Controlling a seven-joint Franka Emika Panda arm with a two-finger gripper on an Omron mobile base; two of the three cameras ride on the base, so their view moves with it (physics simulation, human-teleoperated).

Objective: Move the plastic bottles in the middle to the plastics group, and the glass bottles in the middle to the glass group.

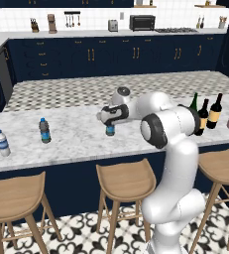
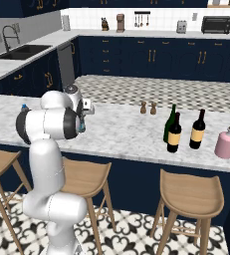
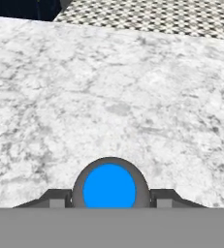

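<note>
Straddling the blue-capped bottle (image 3: pixel 109 186) mid-counter, the gripper (image 1: pixel 110 124) has narrow jaws that seem to pinch it, while all three wine bottles (image 2: pixel 174 132) wait right, nothing visibly sorted.

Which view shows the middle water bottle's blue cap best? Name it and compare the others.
The hand view: the blue cap faces the camera, between the gripper fingertips. The left base view shows the bottle's lower body below the hand. In the right base view the arm hides it.
</note>
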